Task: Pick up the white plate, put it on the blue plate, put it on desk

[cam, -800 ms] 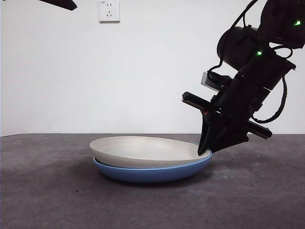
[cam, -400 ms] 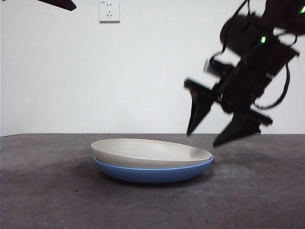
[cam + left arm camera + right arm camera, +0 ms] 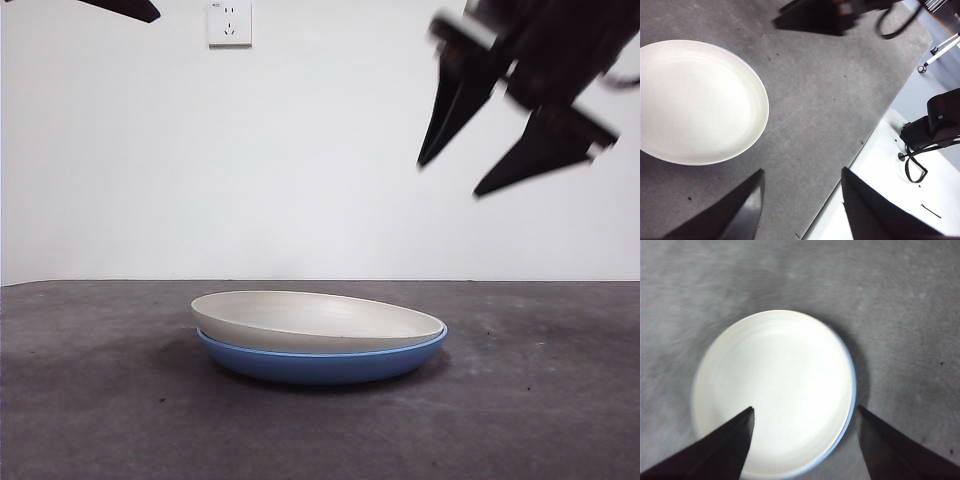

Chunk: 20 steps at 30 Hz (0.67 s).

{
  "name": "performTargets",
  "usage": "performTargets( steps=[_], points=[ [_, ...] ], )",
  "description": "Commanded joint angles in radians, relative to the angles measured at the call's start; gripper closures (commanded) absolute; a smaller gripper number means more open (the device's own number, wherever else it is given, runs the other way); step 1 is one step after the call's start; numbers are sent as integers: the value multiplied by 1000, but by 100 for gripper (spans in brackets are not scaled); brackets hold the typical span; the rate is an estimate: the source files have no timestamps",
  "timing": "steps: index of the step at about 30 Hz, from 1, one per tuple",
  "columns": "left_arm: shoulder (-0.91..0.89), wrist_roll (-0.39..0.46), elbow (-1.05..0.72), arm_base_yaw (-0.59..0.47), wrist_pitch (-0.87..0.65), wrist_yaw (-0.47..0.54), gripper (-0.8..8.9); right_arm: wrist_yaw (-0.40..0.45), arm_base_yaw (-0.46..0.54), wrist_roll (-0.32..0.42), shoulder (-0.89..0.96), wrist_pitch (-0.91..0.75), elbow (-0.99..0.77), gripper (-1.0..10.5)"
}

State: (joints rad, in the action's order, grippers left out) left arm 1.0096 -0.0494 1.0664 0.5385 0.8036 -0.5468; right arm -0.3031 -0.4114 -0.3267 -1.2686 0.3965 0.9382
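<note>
The white plate (image 3: 315, 318) lies tilted on the blue plate (image 3: 320, 363) on the dark grey desk (image 3: 110, 400). My right gripper (image 3: 450, 178) is open and empty, high above the plates' right edge. In the right wrist view the white plate (image 3: 772, 390) fills the middle, with a thin blue rim (image 3: 852, 385) at one side. My left gripper (image 3: 800, 180) is open and empty, held high; its view shows the white plate (image 3: 695, 102) off to one side. In the front view it shows only as a black tip (image 3: 125, 8) at the top left.
A white wall with a socket (image 3: 229, 22) stands behind the desk. The left wrist view shows the desk's edge (image 3: 875, 125), with a white surface and a black cabled device (image 3: 935, 125) beyond it.
My right gripper let go of the white plate's right rim, opened, and rose up and to the right. The white plate settled tilted on the blue plate.
</note>
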Motion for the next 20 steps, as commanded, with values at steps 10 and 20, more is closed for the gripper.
performTargets(
  steps=[10, 20],
  points=[
    [8, 11, 11, 7, -10, -3, 565, -142, -15, 142, 313, 380, 19, 627],
    [8, 11, 11, 7, -10, -3, 565, -142, -31, 175, 463, 535, 19, 628]
  ],
)
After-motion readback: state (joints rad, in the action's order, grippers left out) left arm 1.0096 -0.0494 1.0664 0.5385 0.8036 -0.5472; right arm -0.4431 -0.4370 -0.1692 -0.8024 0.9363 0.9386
